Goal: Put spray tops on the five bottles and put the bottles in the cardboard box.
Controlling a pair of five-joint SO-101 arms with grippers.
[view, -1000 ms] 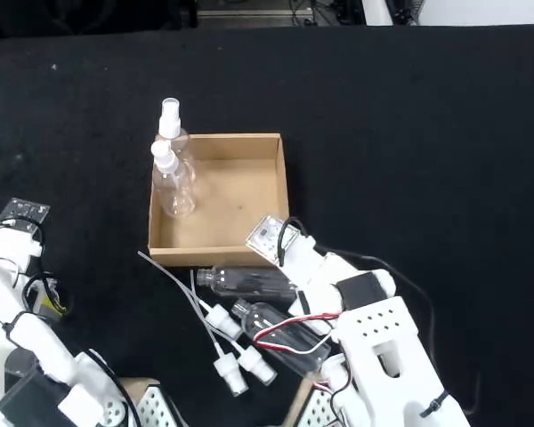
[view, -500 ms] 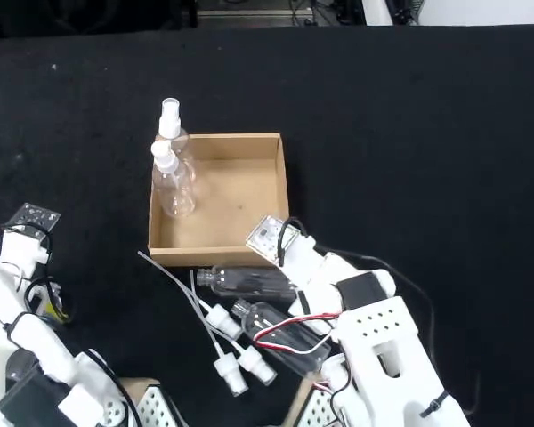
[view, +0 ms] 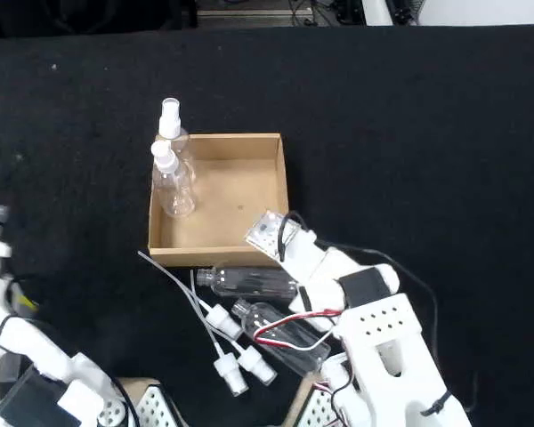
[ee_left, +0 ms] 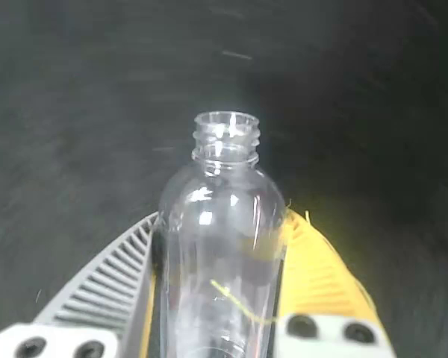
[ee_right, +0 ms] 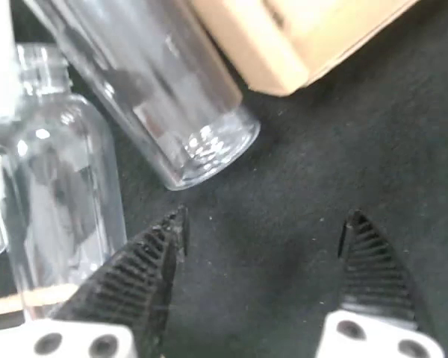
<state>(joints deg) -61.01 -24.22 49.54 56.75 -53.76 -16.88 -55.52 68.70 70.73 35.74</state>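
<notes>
Up close, the left gripper squeezes a bottle with no top. The right gripper is wide open beside the cardboard box. The left arm has swung farther outward.

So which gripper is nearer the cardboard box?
Right. The right gripper, open, is at a corner of the cardboard box; the left gripper, holding an uncapped bottle, is far off.

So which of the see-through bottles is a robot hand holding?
The topless clear plastic bottle clamped in the left gripper. Two others lie on the black table, two stand capped at the cardboard box.
</notes>
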